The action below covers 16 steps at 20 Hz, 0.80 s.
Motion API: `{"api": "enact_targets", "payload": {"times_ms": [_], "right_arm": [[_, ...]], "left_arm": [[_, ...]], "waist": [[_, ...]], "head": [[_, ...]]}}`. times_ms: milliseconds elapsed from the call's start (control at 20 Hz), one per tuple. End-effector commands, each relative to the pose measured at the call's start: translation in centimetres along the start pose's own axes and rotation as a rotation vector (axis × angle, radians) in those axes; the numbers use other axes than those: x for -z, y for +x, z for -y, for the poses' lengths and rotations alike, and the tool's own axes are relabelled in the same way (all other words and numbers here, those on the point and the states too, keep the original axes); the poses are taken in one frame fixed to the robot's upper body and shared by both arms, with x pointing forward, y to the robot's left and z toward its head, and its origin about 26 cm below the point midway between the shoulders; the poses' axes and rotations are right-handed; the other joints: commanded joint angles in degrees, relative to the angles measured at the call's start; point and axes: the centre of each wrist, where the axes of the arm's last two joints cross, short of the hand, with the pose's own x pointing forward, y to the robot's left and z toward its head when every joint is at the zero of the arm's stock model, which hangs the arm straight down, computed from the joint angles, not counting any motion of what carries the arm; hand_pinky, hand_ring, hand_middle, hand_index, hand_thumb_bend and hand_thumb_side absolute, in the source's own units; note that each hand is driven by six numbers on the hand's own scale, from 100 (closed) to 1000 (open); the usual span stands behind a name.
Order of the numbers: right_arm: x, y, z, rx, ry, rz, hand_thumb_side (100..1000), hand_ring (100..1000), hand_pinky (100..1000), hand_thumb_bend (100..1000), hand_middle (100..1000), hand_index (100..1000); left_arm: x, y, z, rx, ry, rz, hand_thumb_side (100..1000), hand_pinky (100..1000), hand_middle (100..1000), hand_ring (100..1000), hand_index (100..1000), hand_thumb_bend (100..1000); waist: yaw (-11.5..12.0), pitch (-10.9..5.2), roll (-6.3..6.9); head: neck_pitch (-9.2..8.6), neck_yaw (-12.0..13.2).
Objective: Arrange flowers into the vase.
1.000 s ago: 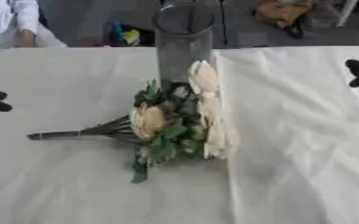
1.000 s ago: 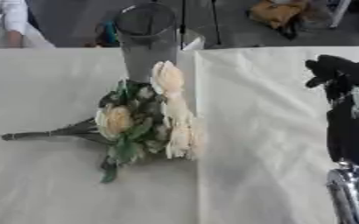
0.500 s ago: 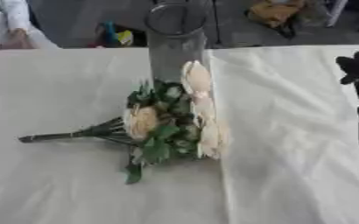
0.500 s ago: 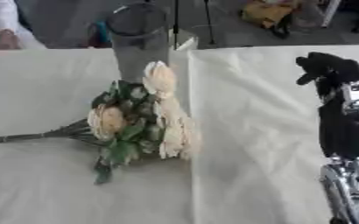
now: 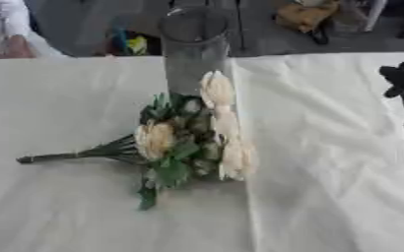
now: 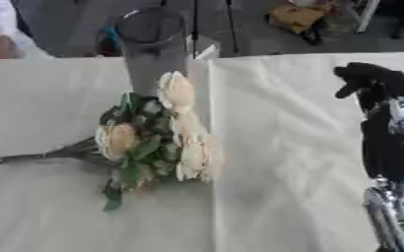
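Observation:
A tall clear glass vase [image 5: 193, 51] stands upright near the table's far edge, with nothing in it. A bouquet of cream roses [image 5: 222, 123] and green leaves [image 5: 175, 167] lies flat on the white cloth just in front of the vase. Its topmost bloom touches the vase's base, and its dark stems [image 5: 76, 155] point left. My right hand [image 6: 374, 78] is raised at the right edge on an upright black forearm, well apart from the flowers. Its fingers are relaxed and bent forward, holding nothing. My left hand shows in neither view.
The white tablecloth [image 5: 326, 147] has a fold line [image 5: 243, 197] running from the vase toward me. The table's far edge [image 5: 326, 54] lies just behind the vase, with dark floor and clutter beyond. Silver arm parts [image 6: 395, 211] fill the lower right corner.
My left hand, seen at the left edge a second ago, has left the view. The picture has shifted slightly; the bouquet, vase and right hand stay put.

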Motion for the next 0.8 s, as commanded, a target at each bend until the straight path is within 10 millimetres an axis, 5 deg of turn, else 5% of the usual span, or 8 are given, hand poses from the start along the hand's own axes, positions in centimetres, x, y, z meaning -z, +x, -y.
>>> {"api": "enact_targets", "payload": {"times_ms": [50,550,800], "right_arm": [[0.7,0.7,0.5,-0.022,0.020,0.046,962,781,897,100,450,738],[1.1,0.9,0.7,-0.033,0.032,0.061,975,785,895,100,453,739],[1.2,0.9,0.6,-0.029,0.031,0.067,972,787,896,100,451,738]], "left_arm": [[1.3,0.7,-2.1,0.140,-0.082,0.019,819,629,770,678,914,100],[1.8,0.3,-3.2,0.449,-0.425,-0.093,848,771,867,824,1000,100],[2.2,-0.8,-4.4,0.617,-0.582,-0.142,849,827,903,851,1000,210]], "waist": [[-0.01,-1.14,0.94],[-1.11,-1.01,1.36],[-1.91,-0.83,1.19]], "head": [[-0.76,0.01],[-1.49,1.32],[-1.89,2.34]]}}
